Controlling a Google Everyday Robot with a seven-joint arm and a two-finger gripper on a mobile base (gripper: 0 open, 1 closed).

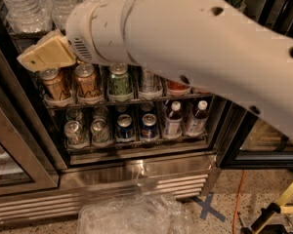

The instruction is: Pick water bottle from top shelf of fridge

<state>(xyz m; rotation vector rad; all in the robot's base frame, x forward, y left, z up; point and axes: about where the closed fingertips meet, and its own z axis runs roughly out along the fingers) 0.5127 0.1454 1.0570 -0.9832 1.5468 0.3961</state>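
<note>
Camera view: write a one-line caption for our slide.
Gripper hovers at the fridge, just below the water bottles on the top shelf.

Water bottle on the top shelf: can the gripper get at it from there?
Probably yes. The gripper hangs just below the water bottle, at the top shelf's front rail, with nothing between them; it must rise first.

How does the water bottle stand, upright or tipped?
Upright: the water bottle stands on the top shelf with its ribbed sides vertical, cap out of view. The gripper is just below it, in front of the cans.
</note>
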